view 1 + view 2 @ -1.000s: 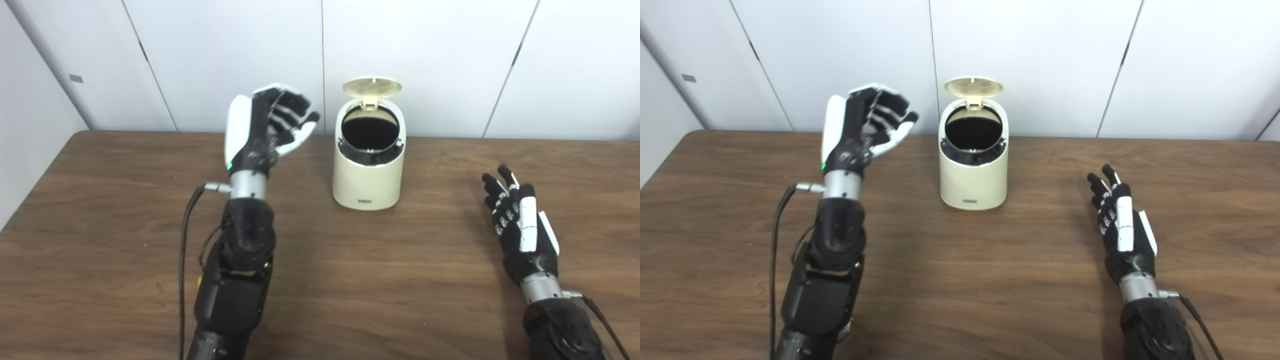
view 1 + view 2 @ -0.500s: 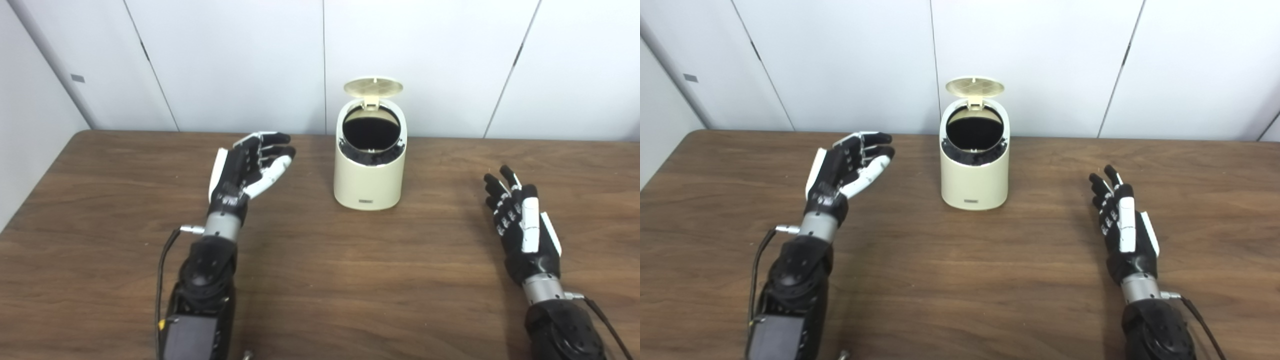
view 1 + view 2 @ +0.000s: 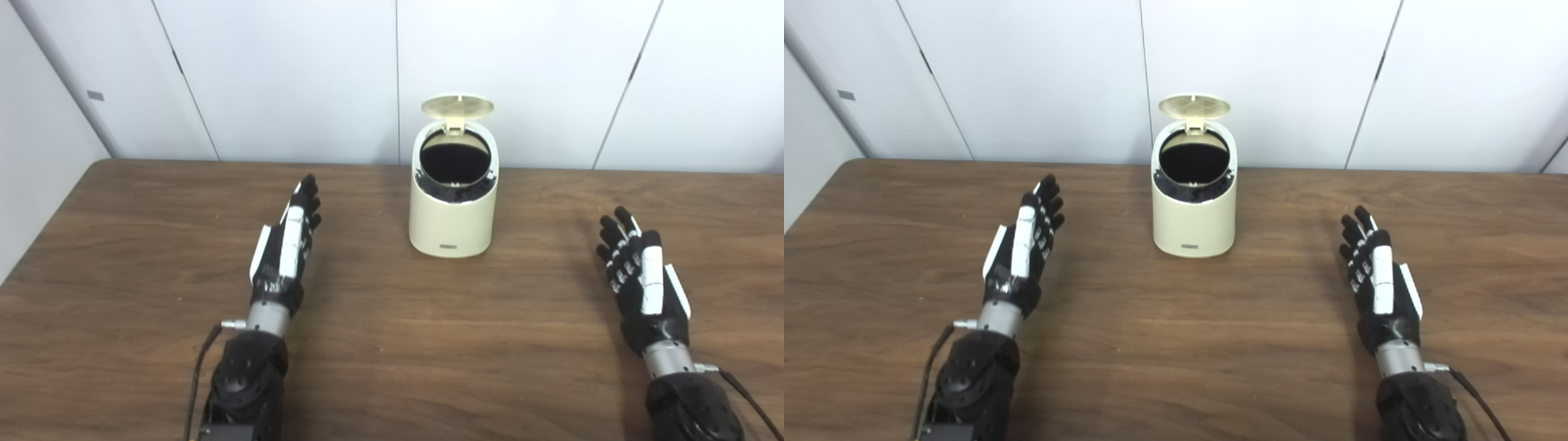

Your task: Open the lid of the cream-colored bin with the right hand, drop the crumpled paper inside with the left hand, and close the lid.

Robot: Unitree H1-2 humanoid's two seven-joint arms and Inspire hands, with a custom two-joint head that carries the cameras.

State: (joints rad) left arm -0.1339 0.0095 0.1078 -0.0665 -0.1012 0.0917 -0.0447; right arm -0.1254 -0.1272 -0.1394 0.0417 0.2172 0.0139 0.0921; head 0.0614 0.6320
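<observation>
the wooden table (image 3: 380, 343) fills the lower part of the view, with white wall panels (image 3: 294, 73) behind it. the cream-colored bin (image 3: 452, 214) stands upright toward twelve o'clock, near the far edge, its round lid (image 3: 457, 106) tipped up at the back and the dark mouth open. no crumpled paper shows on the table, and the inside of the bin is too dark to tell. the left hand (image 3: 285, 257) rests at about nine o'clock of the bin, the right hand (image 3: 643, 282) at about four o'clock, both with fingers released and holding nothing. the closing step looks to be what remains: the lid lies up and to the left of the right hand, toward eleven o'clock from its fingertips, well apart.
</observation>
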